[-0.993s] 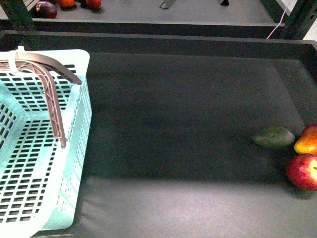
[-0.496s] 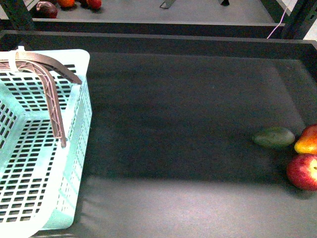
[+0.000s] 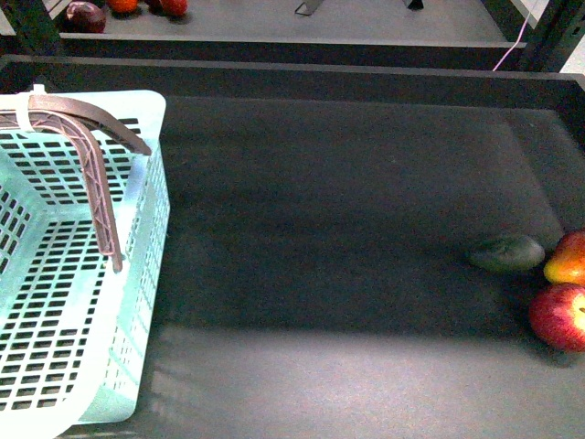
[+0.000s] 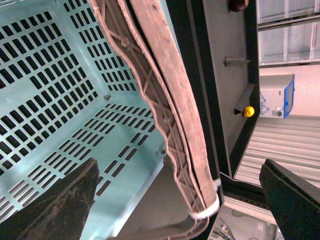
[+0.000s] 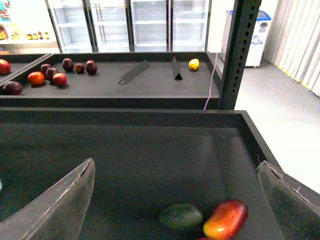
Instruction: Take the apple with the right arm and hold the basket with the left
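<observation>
The apple (image 3: 559, 316), red with a yellow blush, lies at the far right edge of the dark tray, partly cut off by the front view's edge. The pale turquoise basket (image 3: 137, 274) stands at the left, its brown handle (image 3: 96, 174) lying across it. Neither arm shows in the front view. My left gripper (image 4: 175, 210) is open above the basket's corner (image 4: 130, 165), and the handle's end (image 4: 200, 200) lies between its fingers (image 4: 60, 205) without touching them. My right gripper (image 5: 175, 210) is open and empty above the tray, with the fruit group below and ahead of it.
A dark green oval fruit (image 3: 507, 253) (image 5: 181, 216) and a red-yellow mango-like fruit (image 3: 567, 259) (image 5: 226, 220) lie just behind the apple. The tray's raised back wall (image 3: 302, 78) and right wall (image 5: 252, 140) bound the area. A rear shelf holds more fruit (image 5: 35, 77), beside a steel post (image 5: 235, 55).
A shadow has darkened the green fruit. The basket and the fruit have not moved.
</observation>
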You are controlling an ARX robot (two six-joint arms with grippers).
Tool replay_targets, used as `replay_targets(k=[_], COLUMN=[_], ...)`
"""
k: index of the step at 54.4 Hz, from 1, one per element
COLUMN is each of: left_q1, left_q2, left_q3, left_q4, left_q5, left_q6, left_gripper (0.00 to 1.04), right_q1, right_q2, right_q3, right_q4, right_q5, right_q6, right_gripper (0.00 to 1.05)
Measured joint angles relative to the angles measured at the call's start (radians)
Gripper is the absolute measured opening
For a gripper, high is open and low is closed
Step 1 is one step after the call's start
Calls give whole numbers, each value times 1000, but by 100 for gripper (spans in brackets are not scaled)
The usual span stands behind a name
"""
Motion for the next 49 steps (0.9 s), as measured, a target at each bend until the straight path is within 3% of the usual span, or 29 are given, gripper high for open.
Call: replay_targets(k=[25, 37, 43, 49], left_q1=[-41, -32, -32, -32], left_q2=[285, 327, 338, 321], left_q3=[200, 231, 252, 252], left_q4=[-4, -18, -25, -43], left_q5=[-118, -126, -124, -109], left_q6=[-51, -52, -66, -116], left_gripper=[97, 55, 29, 18], right_q1=[0, 0, 0, 0], right_q2=[0, 0, 0, 0], right_q3=[0, 0, 0, 0], right_q4=[0, 0, 0, 0], right_q5=[0, 0, 0, 0], right_q6=[0, 0, 0, 0], right_gripper=[96, 96, 96, 96])
